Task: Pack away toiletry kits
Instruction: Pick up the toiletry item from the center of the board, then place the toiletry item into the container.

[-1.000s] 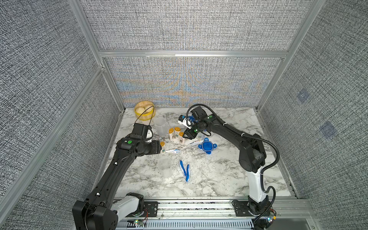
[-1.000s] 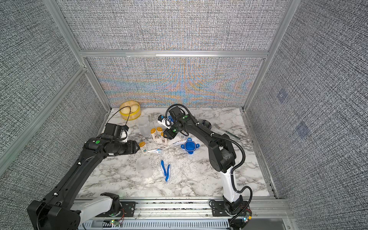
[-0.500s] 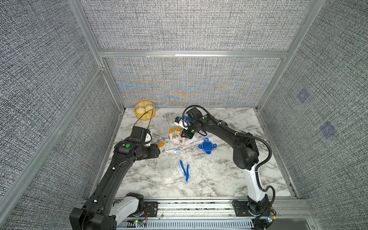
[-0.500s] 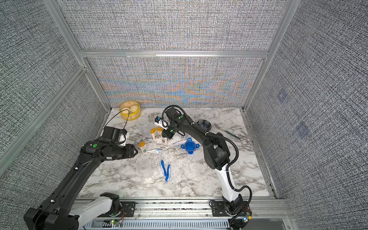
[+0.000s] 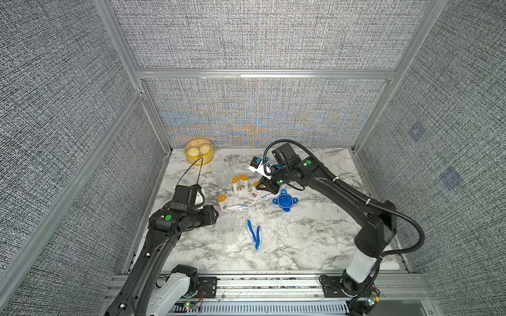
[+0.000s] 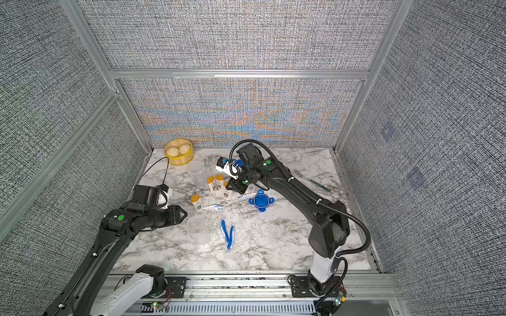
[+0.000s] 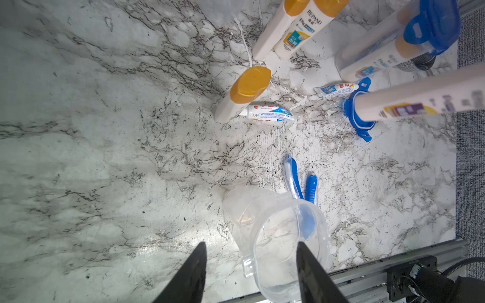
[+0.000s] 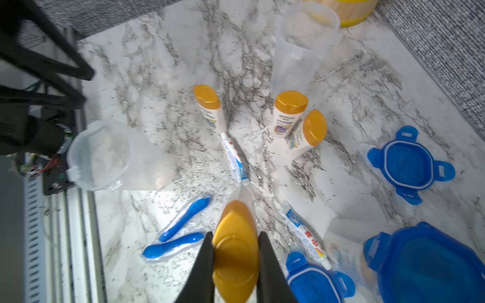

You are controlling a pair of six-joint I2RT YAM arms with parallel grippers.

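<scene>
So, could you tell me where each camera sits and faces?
Top views: high at the front, looking down on the table; left arm and right arm show.
Left wrist: on the left arm, facing down past open fingers at a clear cup.
Right wrist: on the right arm, facing down past fingers shut on a bottle.
Shared: both wrist views show the blue toothbrushes.

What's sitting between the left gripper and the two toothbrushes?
An open clear cup stands there, just ahead of the left gripper; the left wrist view shows the toothbrushes partly through it.
</scene>
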